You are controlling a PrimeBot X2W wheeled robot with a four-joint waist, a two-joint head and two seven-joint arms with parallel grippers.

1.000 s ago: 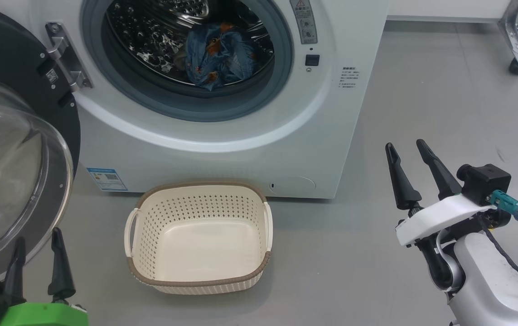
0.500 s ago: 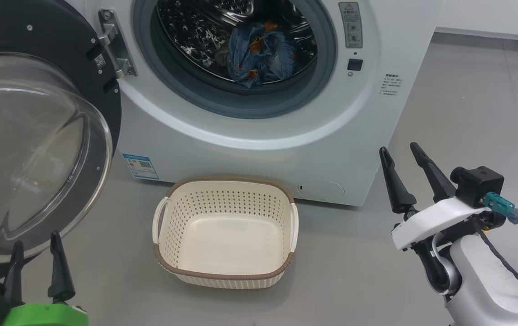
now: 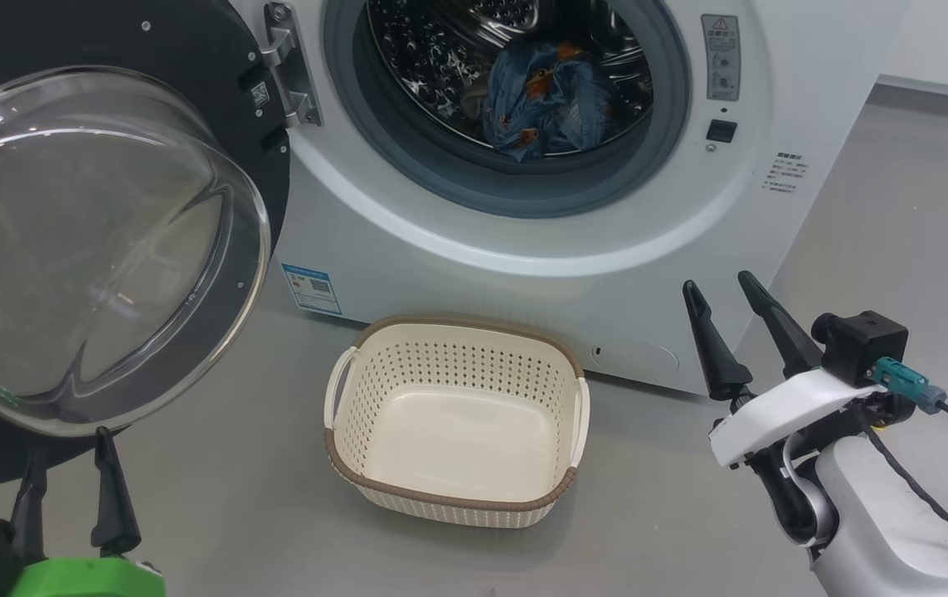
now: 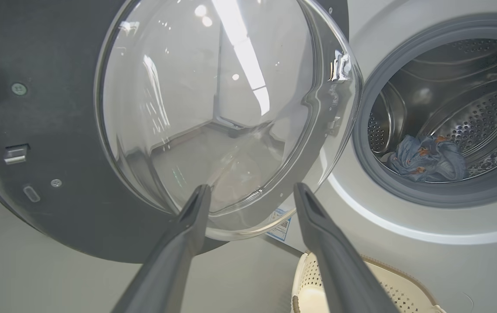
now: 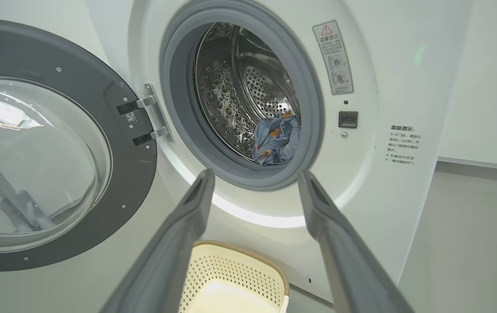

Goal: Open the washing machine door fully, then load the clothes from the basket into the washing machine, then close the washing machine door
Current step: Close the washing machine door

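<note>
Head view shows our left gripper (image 3: 67, 448) and right gripper (image 3: 717, 280) spread wide, touching nothing; clothes (image 3: 552, 104) lie inside the washing machine (image 3: 523, 282), its door (image 3: 109, 33) swung open.

Head view: high, looking down. Wrist views: low, near. All share washing machine (image 3: 482, 290).

We find washing machine door (image 3: 100, 249) open at ten o'clock, glass bulging toward us; drum (image 3: 432, 75) mouth at twelve unblocked; basket (image 3: 440, 365) on floor at six.
</note>
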